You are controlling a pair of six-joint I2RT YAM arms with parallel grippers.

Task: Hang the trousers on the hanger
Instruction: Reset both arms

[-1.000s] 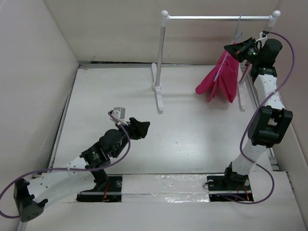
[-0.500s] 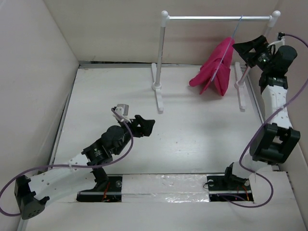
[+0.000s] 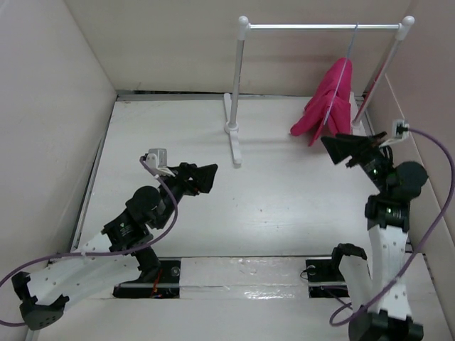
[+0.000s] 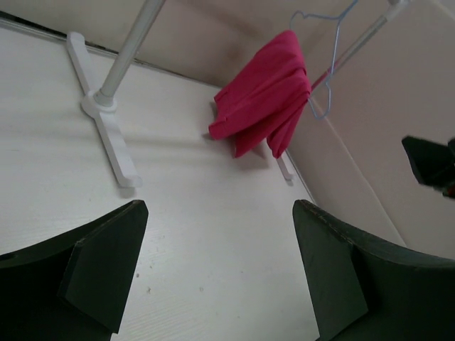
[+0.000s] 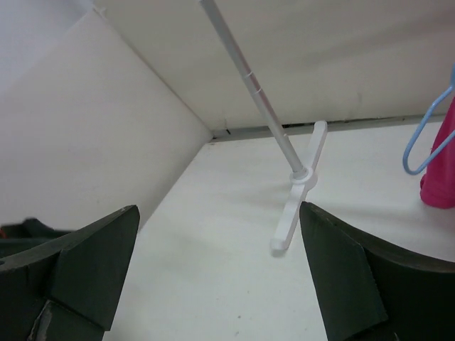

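Observation:
The magenta trousers [image 3: 327,103] hang folded over the pale-blue wire hanger [image 3: 346,57], whose hook sits on the rack's silver bar [image 3: 320,27] near its right end. My right gripper [image 3: 338,149] is open and empty, just in front of and below the trousers, apart from them. The right wrist view shows only an edge of the hanger [image 5: 426,135] and the trousers [image 5: 441,170] at the far right. My left gripper [image 3: 206,175] is open and empty over the table's left middle. Its wrist view shows the trousers [image 4: 266,96] and hanger [image 4: 334,57] far ahead.
The white-posted rack stands at the back; its left post [image 3: 238,78] and foot [image 3: 233,145] are mid-table, and its right post [image 3: 380,71] is close to the right wall. Walls close in the table on the left, back and right.
My right gripper has opened, let go near the hanger and drawn back toward the near side. The trousers have swung on the hanger. My left gripper has opened wider and shifted a little left.

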